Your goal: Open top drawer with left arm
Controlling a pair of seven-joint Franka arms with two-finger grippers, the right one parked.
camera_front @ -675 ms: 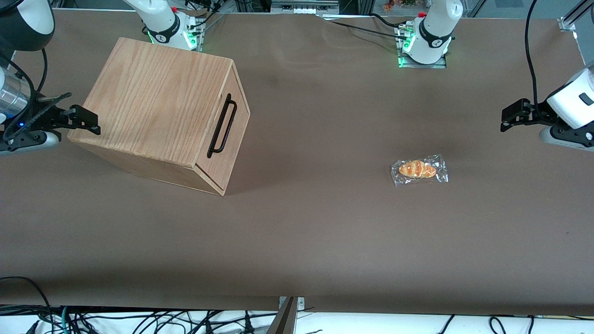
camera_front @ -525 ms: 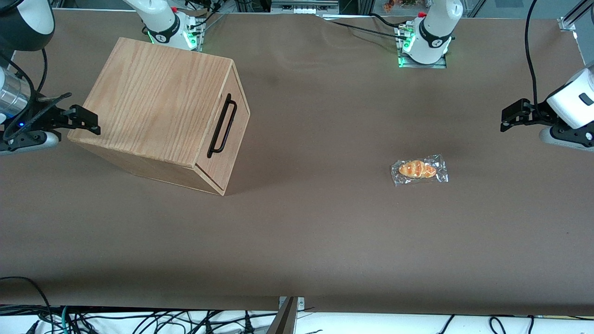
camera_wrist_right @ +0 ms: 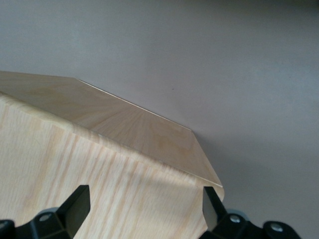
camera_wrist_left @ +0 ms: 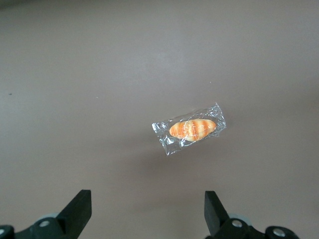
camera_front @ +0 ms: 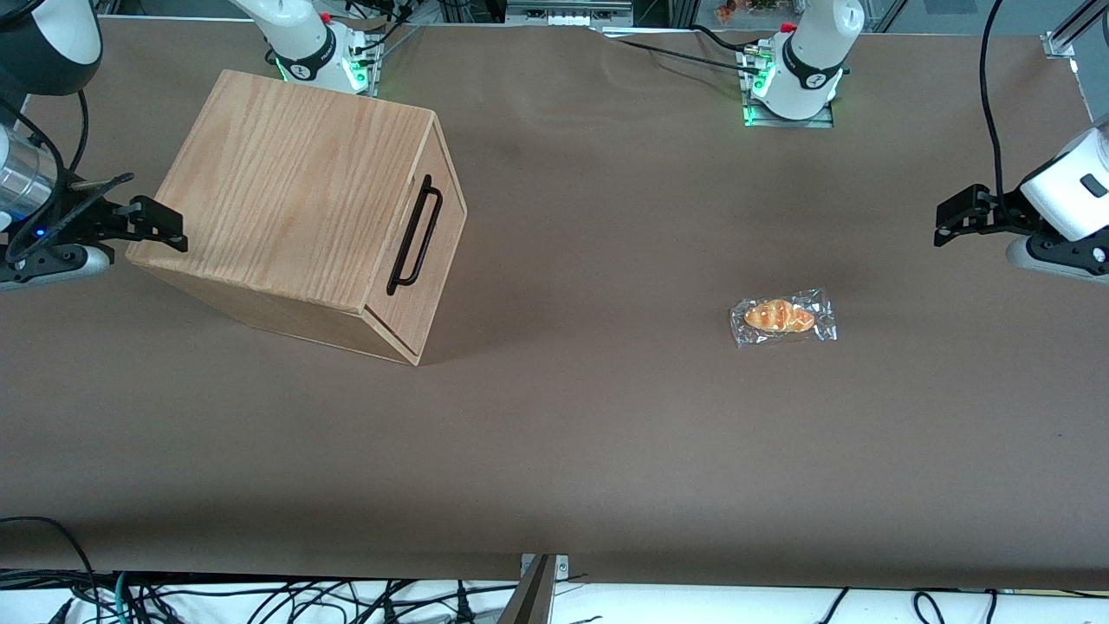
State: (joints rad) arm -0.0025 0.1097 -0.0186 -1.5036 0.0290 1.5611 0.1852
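Surveying the table before I commit the left arm [camera_front: 1070, 195] to its approach.

Item: the gripper [camera_front: 946, 227]. Location: hanging above the table at the working arm's end, well apart from the cabinet. State: fingers [camera_wrist_left: 79, 206] spread wide, nothing between them.

Item: the top drawer [camera_front: 433, 251]. Location: toward the parked arm's end, in a light-oak cabinet [camera_front: 295, 186] that sits turned at an angle on the brown table [camera_front: 606, 433]. It looks fully closed, front panel flush with the box, though the seam is hard to read from this angle. A long black bar handle [camera_front: 416, 236] runs across the panel and stands proud of it.

Item: a wrapped bread roll [camera_front: 782, 317]. Location: on the table between gripper and cabinet, nearer the gripper.

Step in hand, as I judge it: the reach, not yet started.

Handling notes:
- Travel high enough to pass over the roll.
- Rotate the wrist so the fingers straddle the bar squarely, matching the cabinet's skew.
- Take the bar near its middle to keep the drawer from racking.
- Pull along the drawer's own axis, not the table's; an off-axis pull would likely drag the whole cabinet.
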